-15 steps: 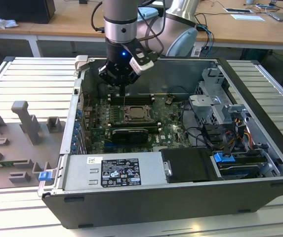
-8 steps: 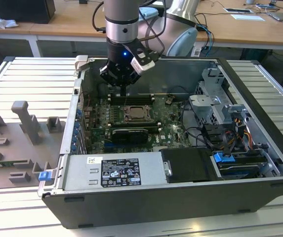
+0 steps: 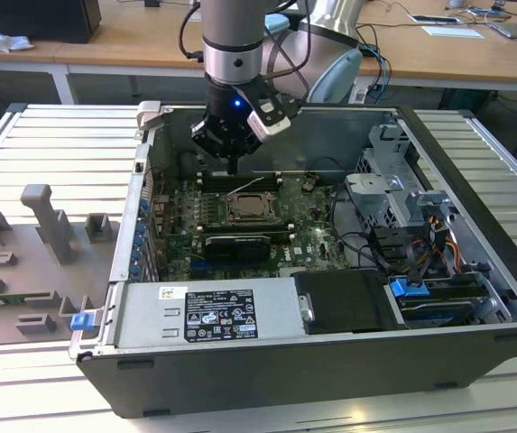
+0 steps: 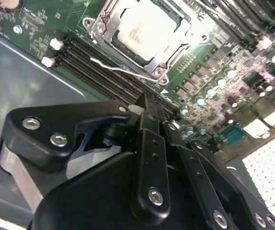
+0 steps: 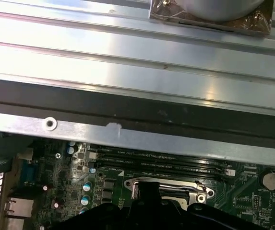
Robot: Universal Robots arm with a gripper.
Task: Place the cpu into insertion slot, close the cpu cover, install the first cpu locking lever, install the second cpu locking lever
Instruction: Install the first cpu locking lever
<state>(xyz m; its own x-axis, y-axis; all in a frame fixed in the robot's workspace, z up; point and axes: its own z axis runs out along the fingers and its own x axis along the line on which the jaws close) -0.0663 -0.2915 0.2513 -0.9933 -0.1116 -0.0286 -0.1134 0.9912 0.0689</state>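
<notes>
We see the gripper (image 4: 147,101) pinched closed on nothing above the memory slots (image 4: 87,57), beside the cpu (image 4: 144,28) framed by the flat cpu cover (image 4: 106,36).

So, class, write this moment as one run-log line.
cpu: in insertion slot | cpu cover: down | locking lever: wire angled out beside slot | gripper: shut, empty, tip by lever
</notes>
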